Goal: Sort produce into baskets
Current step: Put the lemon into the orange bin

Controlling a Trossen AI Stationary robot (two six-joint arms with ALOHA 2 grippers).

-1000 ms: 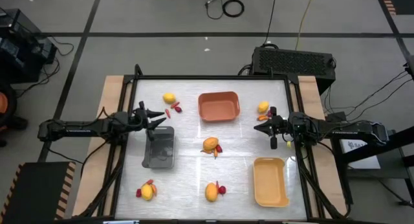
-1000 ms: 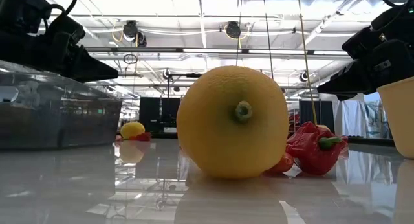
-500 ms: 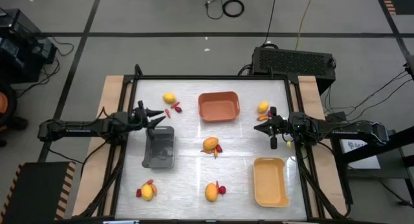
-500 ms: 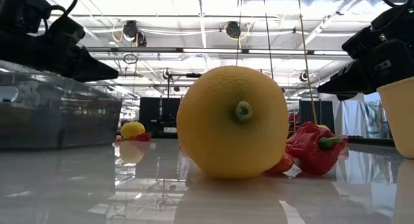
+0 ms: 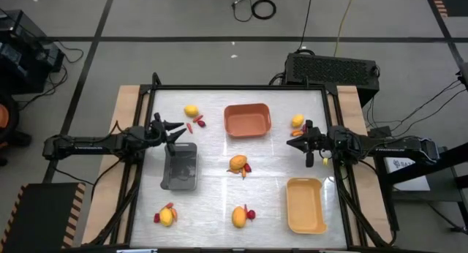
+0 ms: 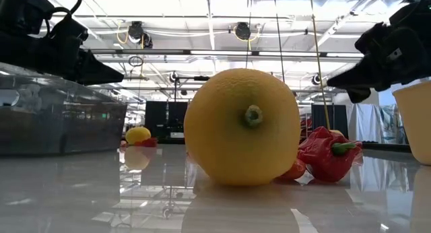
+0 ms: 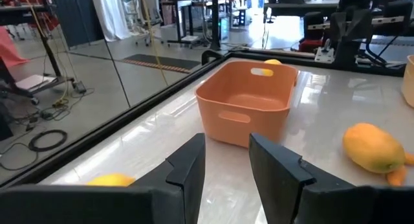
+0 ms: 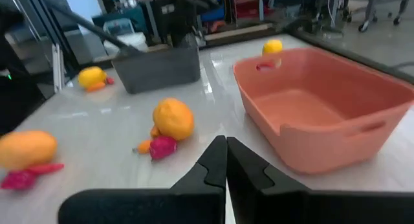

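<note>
Three baskets stand on the white table: orange (image 5: 247, 119) at the far middle, dark grey (image 5: 180, 166) at the left, yellow (image 5: 306, 204) at the near right. Yellow-orange fruits lie at the far left (image 5: 191, 111), far right (image 5: 297, 121), centre (image 5: 237, 163), near left (image 5: 167, 217) and near middle (image 5: 239, 217), each with small red or orange pieces beside it. My left gripper (image 5: 175, 129) is open and empty above the grey basket's far end (image 7: 226, 166). My right gripper (image 5: 296, 142) is shut and empty (image 8: 225, 160), beside an orange chili (image 5: 296, 133).
The table has a dark raised frame (image 5: 241, 88) around it. A black box (image 5: 333, 67) stands beyond the far right corner. Bare table lies between the grey and yellow baskets, apart from the centre and near-middle fruits and their small pieces.
My right gripper has risen a little and edged toward the table's left. Nothing on the table has moved.
</note>
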